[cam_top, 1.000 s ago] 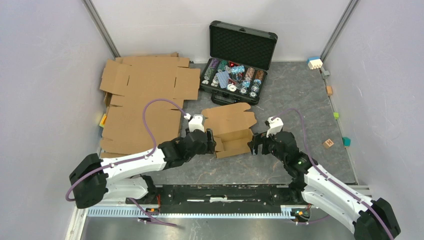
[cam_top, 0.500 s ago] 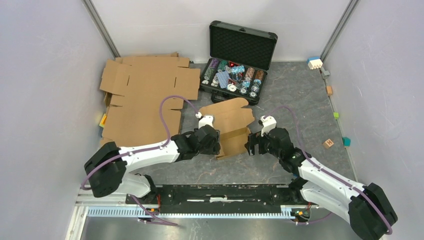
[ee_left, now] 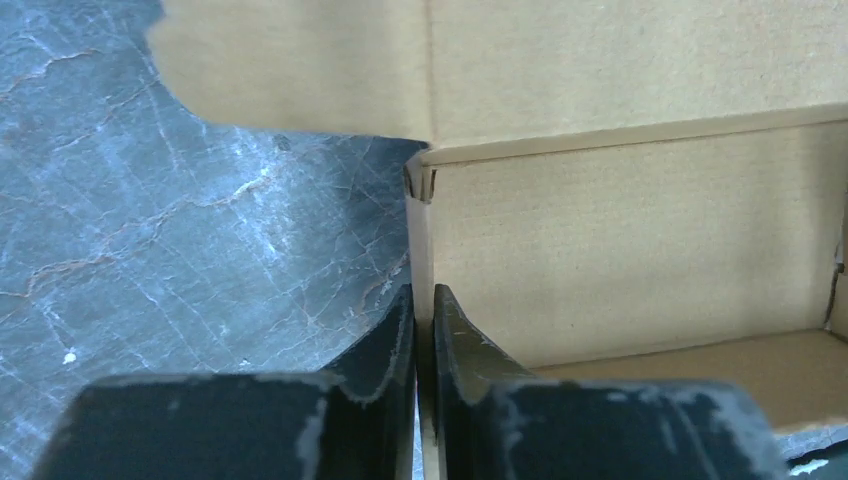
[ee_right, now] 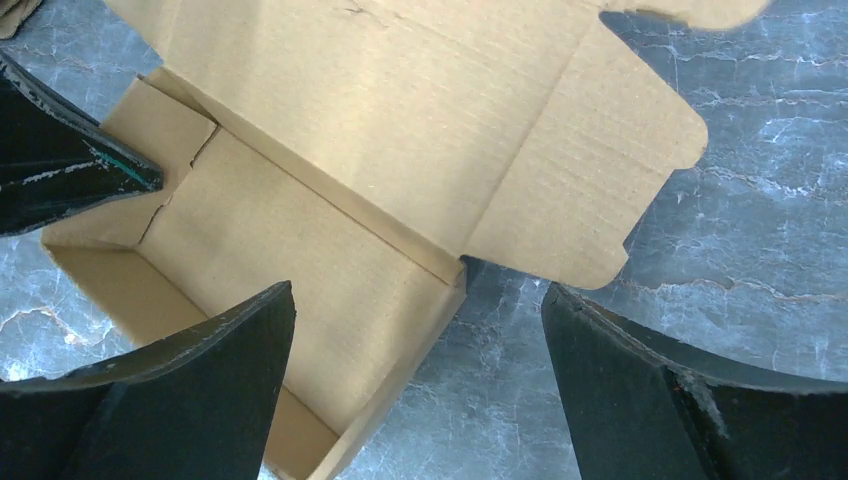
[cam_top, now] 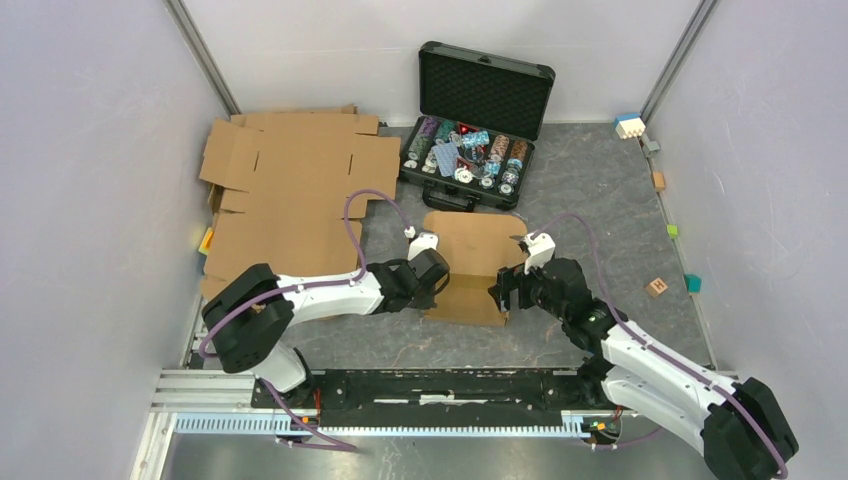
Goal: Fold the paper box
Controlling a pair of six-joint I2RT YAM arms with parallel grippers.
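Brown cardboard box [cam_top: 468, 262] sits mid-table [cam_top: 600, 200], between the two grippers and just on the near side of the black case [cam_top: 485, 95]. The tray part is formed, with the floor down and the side walls up. The lid is open and leans toward the far side. The rounded ear flap on the lid's right end is unfolded.

Left gripper [ee_left: 422, 300]: fingers [ee_left: 392, 335] are pressed together on the box's left side wall, one inside the tray and one outside. The cardboard edge shows in the thin slit between them. The wall stands upright in the pinch.

Right gripper [ee_right: 416, 292]: fingers [ee_right: 200, 390] are spread wide and straddle the box's right wall. One is over the tray floor and the other is over bare table outside. I cannot tell whether either touches the cardboard.

The case is open, with its lid up and chips [cam_top: 465, 155] in the lower half. Flat cardboard sheets [cam_top: 290, 190] are stacked far left, well apart from the box. Small coloured blocks [cam_top: 657, 287] lie along the table's right edge.
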